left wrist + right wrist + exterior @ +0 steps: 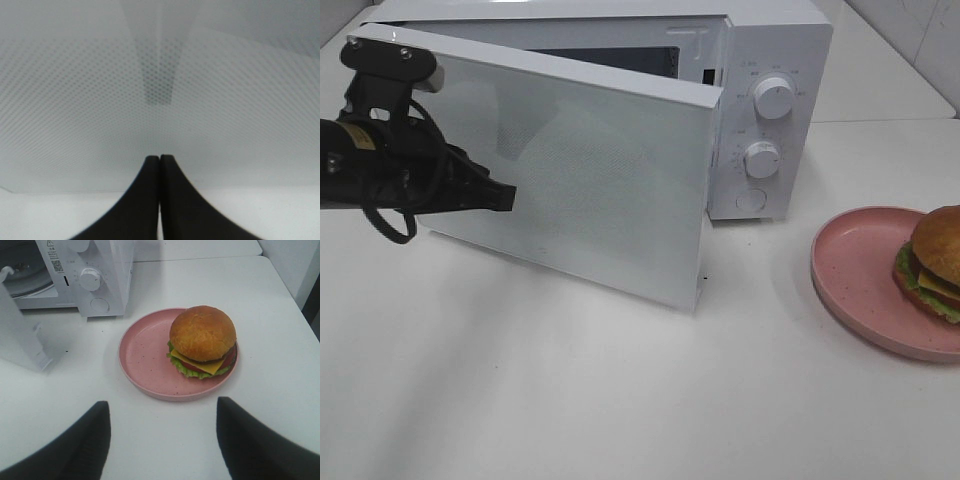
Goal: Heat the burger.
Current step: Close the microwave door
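The burger (938,265) sits on a pink speckled plate (855,265) at the right edge of the table. It also shows in the right wrist view (202,340), on the far right side of the plate (145,355). The white microwave (775,60) stands at the back, its door (590,190) swung partly open. My left gripper (510,197) is shut and empty, its tips against the door's outer face (160,100). My right gripper (162,405) is open and empty, a short way in front of the plate; it is out of the exterior view.
The microwave's two knobs (772,98) and round button face the front. Its glass turntable (25,275) shows through the opening. The open door's free edge (20,340) juts out over the table, left of the plate. A wall rises at the back right.
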You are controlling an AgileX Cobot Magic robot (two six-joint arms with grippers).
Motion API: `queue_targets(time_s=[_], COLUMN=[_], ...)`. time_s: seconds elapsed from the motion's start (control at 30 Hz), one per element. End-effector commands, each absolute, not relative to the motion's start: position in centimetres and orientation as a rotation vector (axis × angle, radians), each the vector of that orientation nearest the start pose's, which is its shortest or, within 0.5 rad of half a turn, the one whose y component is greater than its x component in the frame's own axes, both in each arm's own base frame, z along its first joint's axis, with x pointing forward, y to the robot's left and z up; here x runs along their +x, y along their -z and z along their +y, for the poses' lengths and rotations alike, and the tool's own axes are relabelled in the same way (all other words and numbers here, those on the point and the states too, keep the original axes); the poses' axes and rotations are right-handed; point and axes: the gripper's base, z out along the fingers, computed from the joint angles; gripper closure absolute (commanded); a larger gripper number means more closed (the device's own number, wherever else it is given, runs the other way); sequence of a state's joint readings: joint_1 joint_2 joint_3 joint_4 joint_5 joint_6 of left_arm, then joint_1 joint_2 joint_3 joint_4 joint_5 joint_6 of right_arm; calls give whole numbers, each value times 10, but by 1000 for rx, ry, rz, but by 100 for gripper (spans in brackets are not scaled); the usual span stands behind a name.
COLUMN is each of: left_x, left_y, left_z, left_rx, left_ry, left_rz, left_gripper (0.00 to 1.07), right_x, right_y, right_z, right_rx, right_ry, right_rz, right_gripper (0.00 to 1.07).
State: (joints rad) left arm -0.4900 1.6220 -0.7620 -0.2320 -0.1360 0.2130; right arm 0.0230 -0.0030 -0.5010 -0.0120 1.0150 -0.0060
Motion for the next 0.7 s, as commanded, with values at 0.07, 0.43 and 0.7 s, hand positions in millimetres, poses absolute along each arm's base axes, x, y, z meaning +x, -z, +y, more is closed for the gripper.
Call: queue_targets(time_s=[0.07,0.43,0.7], left_x=[293,315,337], left_y=[-189,-192,-190], left_z=[-166,-210,-255], left_rx=[516,580,630], left_ry=[274,328,376], left_rz=[2136,2079,2019], left_gripper=[106,106,106], right_x=[-7,-7,-7], right_y=[-282,-282,-282], right_z=[-2,-2,-2], right_rx=[-23,-23,-23], right_ry=[7,7,7], right_rz=[1955,1955,1955], right_gripper=[49,49,49])
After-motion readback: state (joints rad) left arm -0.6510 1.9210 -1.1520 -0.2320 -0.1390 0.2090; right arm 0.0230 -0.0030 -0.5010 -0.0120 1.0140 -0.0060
